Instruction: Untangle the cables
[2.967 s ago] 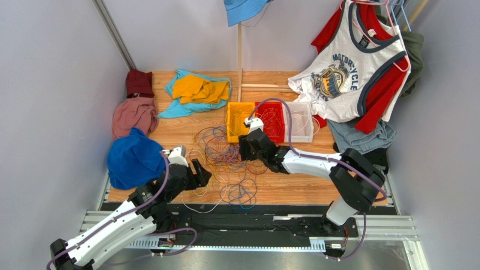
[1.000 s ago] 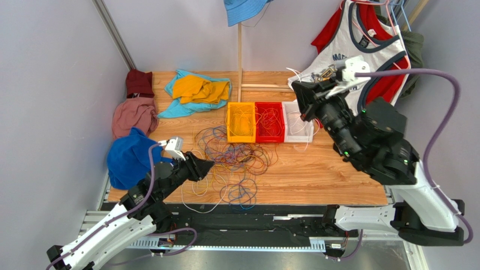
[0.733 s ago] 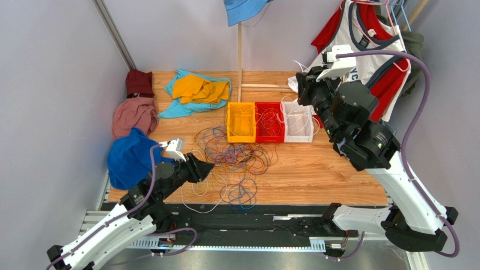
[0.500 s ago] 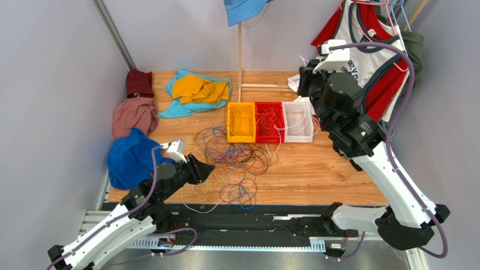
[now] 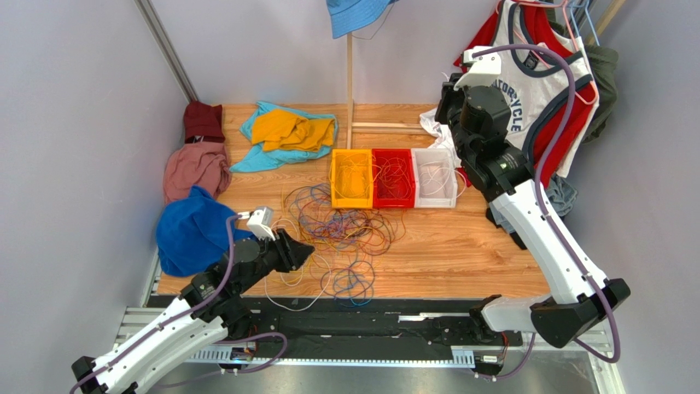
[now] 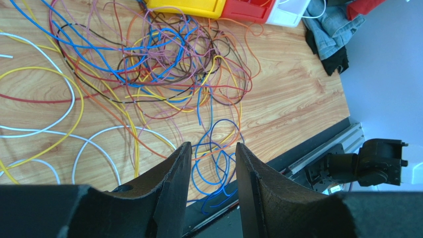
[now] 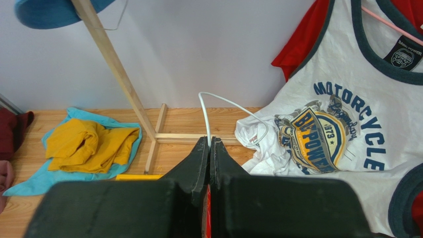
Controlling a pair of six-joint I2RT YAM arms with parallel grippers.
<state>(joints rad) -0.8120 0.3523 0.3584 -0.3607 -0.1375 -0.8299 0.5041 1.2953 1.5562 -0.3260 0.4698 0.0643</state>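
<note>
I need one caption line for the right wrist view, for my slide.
Right gripper shut on a white cable, lifted in front of the printed tank top.

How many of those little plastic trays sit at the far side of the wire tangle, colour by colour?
Yellow tray: 1
Red tray: 1
White tray: 1
Total: 3
</note>
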